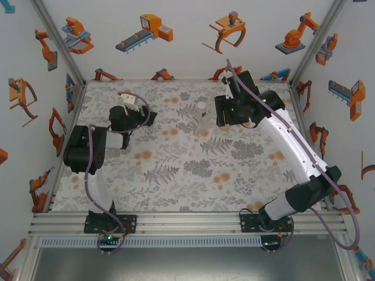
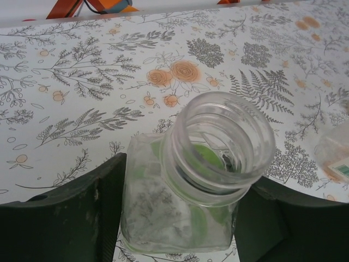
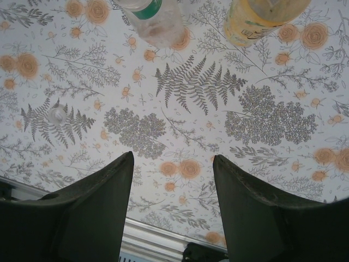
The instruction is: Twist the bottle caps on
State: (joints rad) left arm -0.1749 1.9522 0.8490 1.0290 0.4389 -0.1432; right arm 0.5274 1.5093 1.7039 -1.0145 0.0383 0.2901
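Bottle-steadying step: left tool [image 2: 182, 180] clamped on squat green-tinted bottle [image 2: 163, 218], neck uncapped; right tool [image 3: 173, 164] apart, empty; next, probably fetch pale cap [image 3: 57, 114] ahead-left.

clear bottle [image 3: 158, 24] & amber bottle [image 3: 256, 19] cut by top edge, squat bottle [image 2: 180, 213] base just above btm edge

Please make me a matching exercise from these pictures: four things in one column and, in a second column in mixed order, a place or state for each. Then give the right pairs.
Column one
1. squat bottle
2. amber bottle
3. loose cap
4. right claw

Column two
a. lying on a printed fern leaf
b. open, nothing between its fingers
c. between the fingers of the left claw, neck uncapped
d. beside the green-labelled bottle

Pairs: 1-c, 2-d, 3-a, 4-b
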